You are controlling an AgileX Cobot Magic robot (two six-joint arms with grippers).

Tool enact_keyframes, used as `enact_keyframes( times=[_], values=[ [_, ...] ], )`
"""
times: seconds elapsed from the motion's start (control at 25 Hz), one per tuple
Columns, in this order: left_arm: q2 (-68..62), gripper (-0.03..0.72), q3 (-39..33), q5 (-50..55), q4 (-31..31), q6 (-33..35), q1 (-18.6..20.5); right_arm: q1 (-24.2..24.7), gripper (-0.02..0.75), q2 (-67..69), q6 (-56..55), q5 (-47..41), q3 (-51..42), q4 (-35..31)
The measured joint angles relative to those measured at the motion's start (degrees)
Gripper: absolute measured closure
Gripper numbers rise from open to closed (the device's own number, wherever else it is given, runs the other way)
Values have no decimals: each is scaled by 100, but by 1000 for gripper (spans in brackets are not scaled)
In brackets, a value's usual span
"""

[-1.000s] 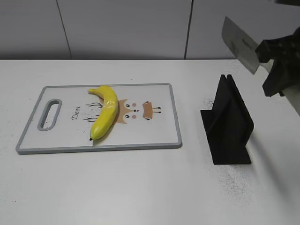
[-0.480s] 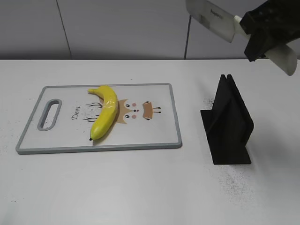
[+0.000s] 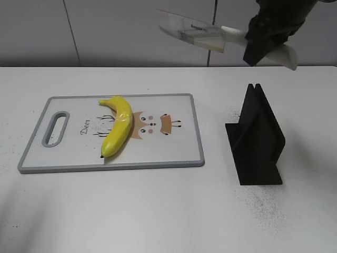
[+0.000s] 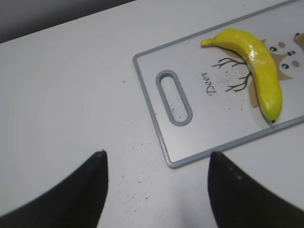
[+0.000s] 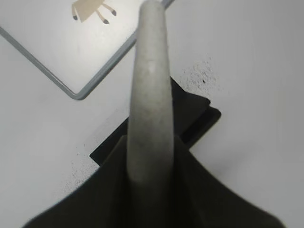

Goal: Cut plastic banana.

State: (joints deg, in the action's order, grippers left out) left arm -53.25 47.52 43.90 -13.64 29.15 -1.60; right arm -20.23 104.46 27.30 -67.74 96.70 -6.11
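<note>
A glossy yellow plastic banana [image 3: 119, 130] lies curved on the white cutting board [image 3: 174, 153], left of its middle; it also shows in the left wrist view [image 4: 259, 71]. My right gripper [image 3: 261, 38] is shut on the white handle of a knife [image 3: 190, 26], held high above the table with the blade pointing left, between the board and the black stand. The right wrist view shows the handle [image 5: 151, 95] gripped between the fingers. My left gripper [image 4: 156, 159] is open and empty over bare table, near the board's handle end [image 4: 174, 97].
A black knife stand [image 3: 256, 138] stands on the table right of the board, also below the knife in the right wrist view [image 5: 190, 116]. The board [image 4: 199, 118] has a grey rim and a slot handle at its left end.
My right gripper has carried the knife leftward from beside the stand, and the blade has turned from slanting up to nearly level. The banana and board have not moved.
</note>
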Motion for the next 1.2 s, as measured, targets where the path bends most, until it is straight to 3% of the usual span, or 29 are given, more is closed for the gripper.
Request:
enact_keyframes(
  times=[0.2,0.68,0.88,1.08,1.2],
  values=[
    [-1218,81,941,279,-629,1149,0,-7,580,607,944,-39,568,-375],
    [-3616,100,3117,2035,-2059,4419,-47,-456,580,1808,2963,-177,1733,-787],
    [-4251,105,3762,2161,-2063,4945,-447,-571,580,2095,3805,-181,1899,-994],
    [-4831,107,4243,2177,-1703,5047,-917,-637,580,2226,4261,-197,1979,-1132],
    [-5123,114,4303,2099,-1578,5062,-1001,-637,580,2263,4287,-197,1990,-1126]
  ],
)
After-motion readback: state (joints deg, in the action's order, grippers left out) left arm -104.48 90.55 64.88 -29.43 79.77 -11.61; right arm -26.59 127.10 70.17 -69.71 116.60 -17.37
